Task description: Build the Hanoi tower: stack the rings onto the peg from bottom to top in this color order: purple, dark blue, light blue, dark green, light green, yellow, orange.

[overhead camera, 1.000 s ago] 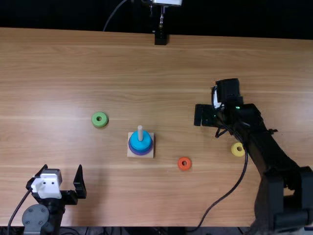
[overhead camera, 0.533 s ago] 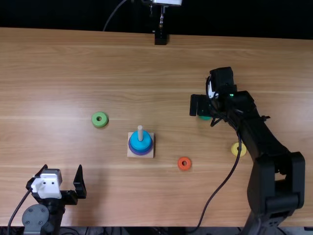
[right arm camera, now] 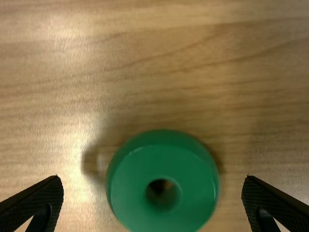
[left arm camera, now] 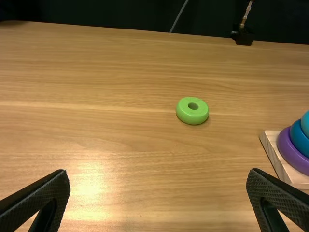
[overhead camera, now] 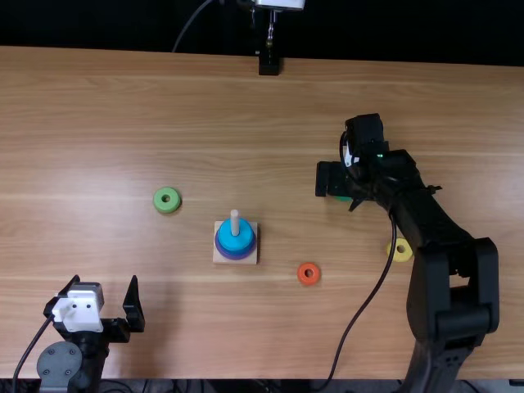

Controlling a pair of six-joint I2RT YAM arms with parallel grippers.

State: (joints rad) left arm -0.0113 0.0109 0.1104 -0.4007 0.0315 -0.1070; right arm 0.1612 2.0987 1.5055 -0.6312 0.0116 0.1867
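One dark green ring; right wrist shows hole.

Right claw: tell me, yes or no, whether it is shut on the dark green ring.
No, the right claw stands open, table showing between each finger and the dark green ring.

Tbl has brt glare w/ soft shadows.

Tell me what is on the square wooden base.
The wooden base holds the purple ring, dark blue ring and light blue ring, the peg poking out above. They hide the peg's lower part.
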